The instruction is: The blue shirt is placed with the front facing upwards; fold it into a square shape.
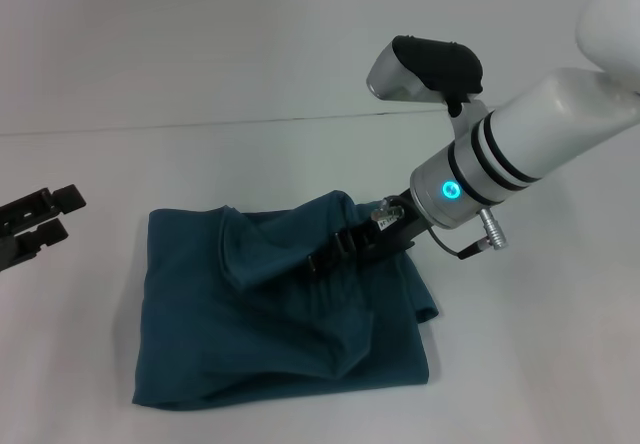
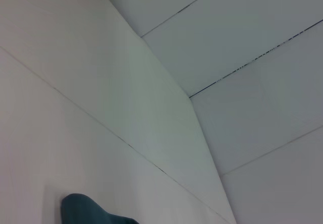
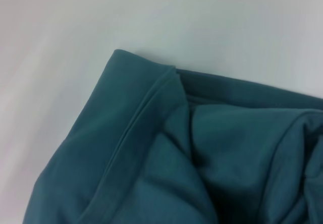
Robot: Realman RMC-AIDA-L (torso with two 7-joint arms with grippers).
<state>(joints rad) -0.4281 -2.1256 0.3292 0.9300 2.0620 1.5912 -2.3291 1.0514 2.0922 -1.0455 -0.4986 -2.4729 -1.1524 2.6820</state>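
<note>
The blue shirt [image 1: 260, 334] lies in a rumpled, roughly rectangular bundle on the white table [image 1: 150, 104], with only plain teal cloth showing; no print or collar is in sight. My right gripper [image 1: 322, 261] is down on the middle of the shirt, open over a raised fold of cloth that ridges up toward the far edge. The right wrist view shows a hemmed edge and creased folds of the shirt [image 3: 151, 148] close up. My left gripper [image 1: 38, 222] hovers at the table's left, apart from the shirt, open and empty. A small bit of the shirt [image 2: 83, 211] shows in the left wrist view.
The white table stretches bare-looking behind and to both sides of the shirt. A dark seam line [image 1: 250, 121] runs across where the table meets the white wall. The right arm's white forearm [image 1: 540, 134] reaches in from the upper right.
</note>
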